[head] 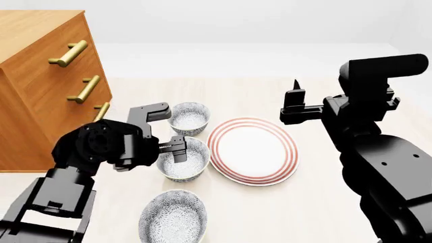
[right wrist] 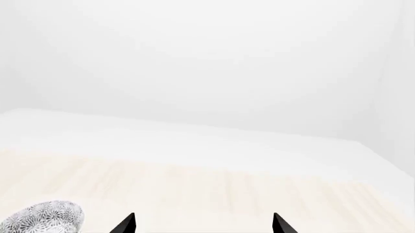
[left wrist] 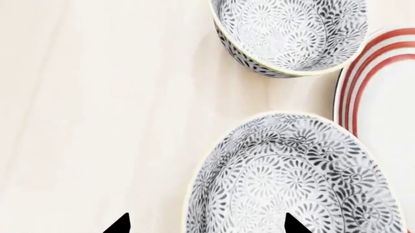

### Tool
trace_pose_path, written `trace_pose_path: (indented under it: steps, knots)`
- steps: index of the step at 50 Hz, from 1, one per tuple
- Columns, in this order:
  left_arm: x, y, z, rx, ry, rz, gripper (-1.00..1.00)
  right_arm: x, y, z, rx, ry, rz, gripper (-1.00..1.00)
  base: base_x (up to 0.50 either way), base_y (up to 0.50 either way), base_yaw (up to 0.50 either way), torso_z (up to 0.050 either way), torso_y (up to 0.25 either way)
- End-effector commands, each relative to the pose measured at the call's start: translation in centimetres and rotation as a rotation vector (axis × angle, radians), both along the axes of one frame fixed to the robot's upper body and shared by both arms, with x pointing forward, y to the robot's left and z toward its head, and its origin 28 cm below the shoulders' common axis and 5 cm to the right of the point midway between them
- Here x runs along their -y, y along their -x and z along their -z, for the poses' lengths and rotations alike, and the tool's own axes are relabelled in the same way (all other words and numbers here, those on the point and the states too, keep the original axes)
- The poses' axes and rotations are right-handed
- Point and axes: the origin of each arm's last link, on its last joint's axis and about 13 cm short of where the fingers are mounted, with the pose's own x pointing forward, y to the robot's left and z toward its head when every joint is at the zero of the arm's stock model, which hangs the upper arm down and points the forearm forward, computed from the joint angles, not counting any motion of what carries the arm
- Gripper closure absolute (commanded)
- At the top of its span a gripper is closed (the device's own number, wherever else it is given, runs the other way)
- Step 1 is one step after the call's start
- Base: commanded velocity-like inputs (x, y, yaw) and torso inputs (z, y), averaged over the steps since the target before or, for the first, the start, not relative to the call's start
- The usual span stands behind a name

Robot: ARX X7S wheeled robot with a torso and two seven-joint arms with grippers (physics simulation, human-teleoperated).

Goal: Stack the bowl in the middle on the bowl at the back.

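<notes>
Three alike blue-grey patterned bowls stand in a row beside a plate. The bowl in the middle (head: 183, 163) (left wrist: 295, 179) lies under my left gripper (head: 177, 148) (left wrist: 207, 225). That gripper is open, one fingertip outside the bowl's rim and the other over its inside, gripping nothing. The bowl at the back (head: 189, 117) (left wrist: 292, 34) stands just beyond it, empty. My right gripper (head: 295, 92) (right wrist: 203, 224) is raised above the table to the right of the plate, open, nothing between its fingers. A patterned bowl (right wrist: 42, 218) shows at the right wrist view's edge; which one I cannot tell.
A flat white plate with red rings (head: 252, 150) (left wrist: 382, 97) lies right beside the middle and back bowls. The third patterned bowl (head: 173, 220) stands nearest me. A wooden drawer cabinet with brass handles (head: 40, 76) stands at the table's left.
</notes>
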Motion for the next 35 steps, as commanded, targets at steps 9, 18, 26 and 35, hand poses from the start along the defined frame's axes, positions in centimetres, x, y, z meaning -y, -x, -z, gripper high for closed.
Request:
trace_pose_path:
  steps: [9, 18, 26, 35]
  knots:
    - [0.2, -0.6, 1.8, -0.039, 0.0, -0.018, -1.0, 0.0, 0.1, 0.1, -0.009, 0.003, 0.004, -1.0, 0.0, 0.0, 0.0, 0.0, 0.0]
    - [0.3, -0.8, 2.3, -0.049, -0.002, -0.018, -1.0, 0.0, 0.1, 0.1, -0.01, 0.005, 0.005, -1.0, 0.0, 0.0, 0.0, 0.0, 0.0]
    - [0.6, -0.8, 3.1, -0.064, -0.002, -0.014, -1.0, 0.0, 0.2, 0.2, -0.013, 0.005, 0.01, -1.0, 0.0, 0.0, 0.0, 0.0, 0.0]
    - [0.6, -1.1, 3.9, -0.078, -0.007, -0.022, -1.0, 0.1, 0.1, 0.2, -0.015, 0.004, 0.015, -1.0, 0.0, 0.0, 0.0, 0.0, 0.0]
